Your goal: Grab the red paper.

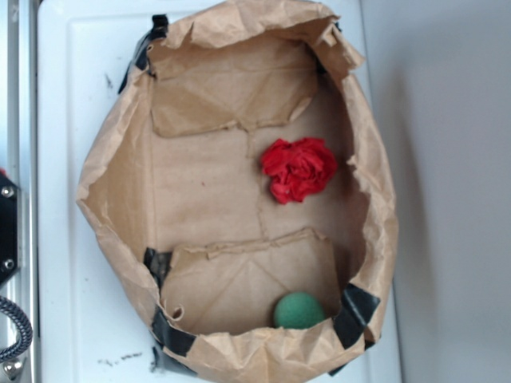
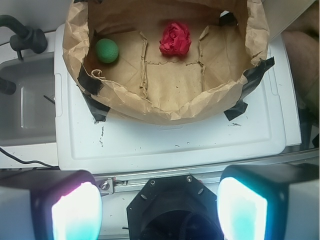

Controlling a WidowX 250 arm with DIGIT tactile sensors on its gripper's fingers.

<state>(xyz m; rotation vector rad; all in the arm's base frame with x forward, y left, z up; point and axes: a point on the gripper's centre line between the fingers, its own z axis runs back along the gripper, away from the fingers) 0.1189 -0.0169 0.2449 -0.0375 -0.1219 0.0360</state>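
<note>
The red paper (image 1: 299, 168) (image 2: 175, 39), a bright crumpled wad with many folds, lies on the floor of the open brown paper bag (image 1: 112, 171) (image 2: 170, 107), toward the bag's right side in the exterior view. In the wrist view my gripper (image 2: 159, 210) stands open at the bottom of the frame, well short of the bag, with nothing between its two glowing fingers (image 2: 75, 212). The gripper does not show in the exterior view.
A smooth green ball (image 1: 299, 311) (image 2: 107, 50) rests in a corner of the bag. The bag stands on a white tray-like surface (image 1: 56, 303) (image 2: 175, 142), its corners held with black tape (image 1: 355, 313). A grey sink and black hose (image 2: 22, 37) lie to the left.
</note>
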